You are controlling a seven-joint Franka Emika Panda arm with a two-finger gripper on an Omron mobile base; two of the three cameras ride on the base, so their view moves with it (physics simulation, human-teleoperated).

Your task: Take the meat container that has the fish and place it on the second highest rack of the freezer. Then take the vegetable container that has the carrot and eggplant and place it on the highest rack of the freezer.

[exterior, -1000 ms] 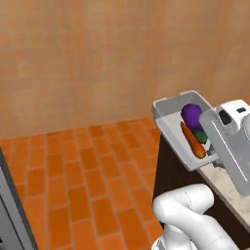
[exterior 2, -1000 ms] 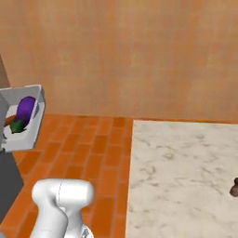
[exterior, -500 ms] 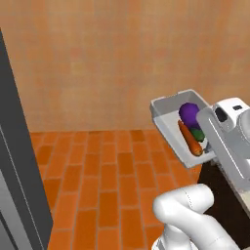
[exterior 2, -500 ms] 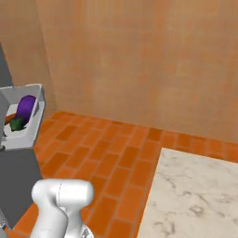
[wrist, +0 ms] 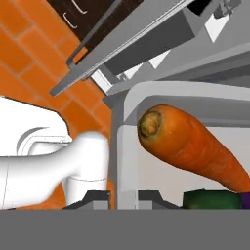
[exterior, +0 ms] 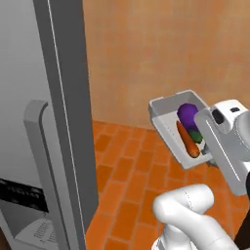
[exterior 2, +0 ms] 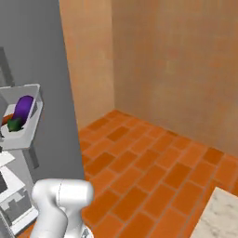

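In the hand view the two dark fingers [wrist: 123, 197] sit close together at the bottom, one on each side of the grey wall of the vegetable container [wrist: 122, 141], pinching that wall between them. Just inside the wall lies the carrot [wrist: 193, 146], its stem end toward the camera, with a dark green vegetable [wrist: 215, 199] below it and a sliver of purple at the right edge. From the left base view the vegetable container [exterior: 166, 105] is held up in the air at the end of the white arm, well above the orange brick floor [exterior: 132, 176]; the carrot [exterior: 188, 141] runs along its length, the purple eggplant [exterior: 188, 114] sits at its far end, and the green vegetable [exterior: 196, 135] lies between them and the hand. To the left stands the tall grey freezer door [exterior: 53, 122] with its long handle [exterior: 41, 166]. In the right base view the vegetable container [exterior 2: 32, 125] appears at the left edge in front of the grey freezer side [exterior 2: 42, 60], holding the eggplant [exterior 2: 23, 108].
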